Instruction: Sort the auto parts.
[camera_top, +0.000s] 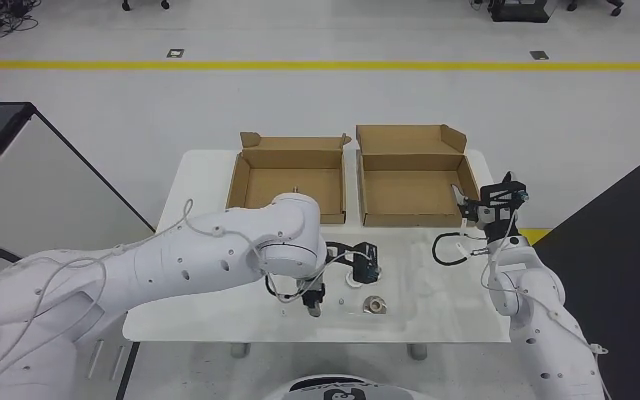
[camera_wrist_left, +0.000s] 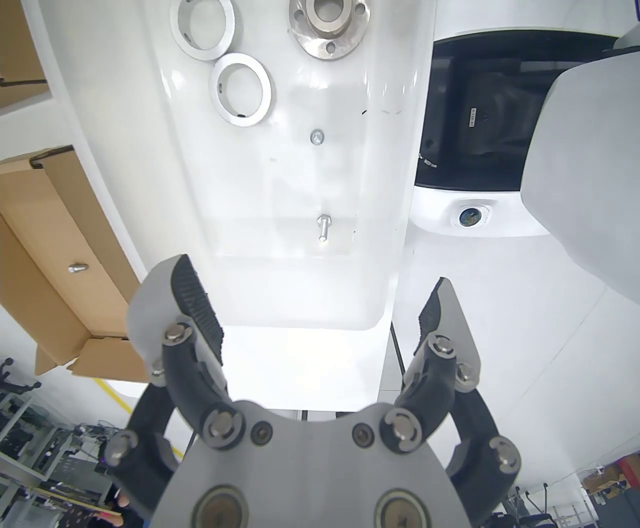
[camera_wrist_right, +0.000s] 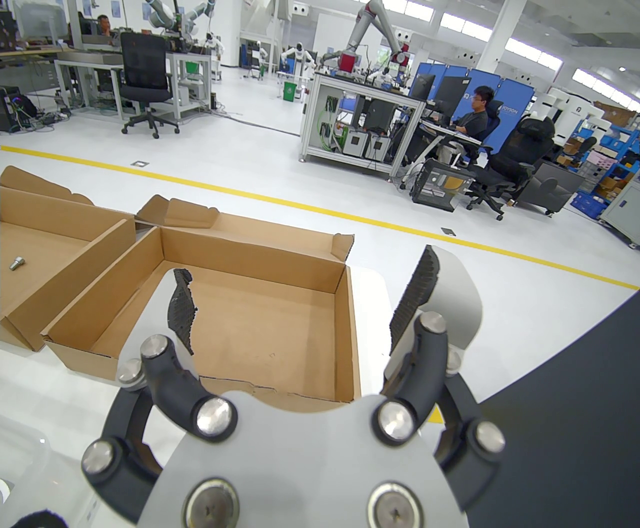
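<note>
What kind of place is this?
Probably a robot lab or workshop: another robot arm stands on a workbench, computer monitors sit nearby, and a yellow line marks the floor.

a pale grey floor (camera_top: 320, 110) runs wide and open, crossed by a yellow line (camera_top: 300, 65) with a small square plate (camera_top: 176, 51) set in just beyond it. past the line stand a black office chair (camera_wrist_right: 145, 75) at a long desk (camera_wrist_right: 90, 59), a metal-framed workbench (camera_wrist_right: 360, 125) and blue partitions (camera_wrist_right: 505, 95). bright panes (camera_wrist_right: 525, 47) high up beside a white pillar (camera_wrist_right: 505, 35) light the hall, and shelves of blue bins (camera_wrist_right: 612, 150) stand farther back.
</note>
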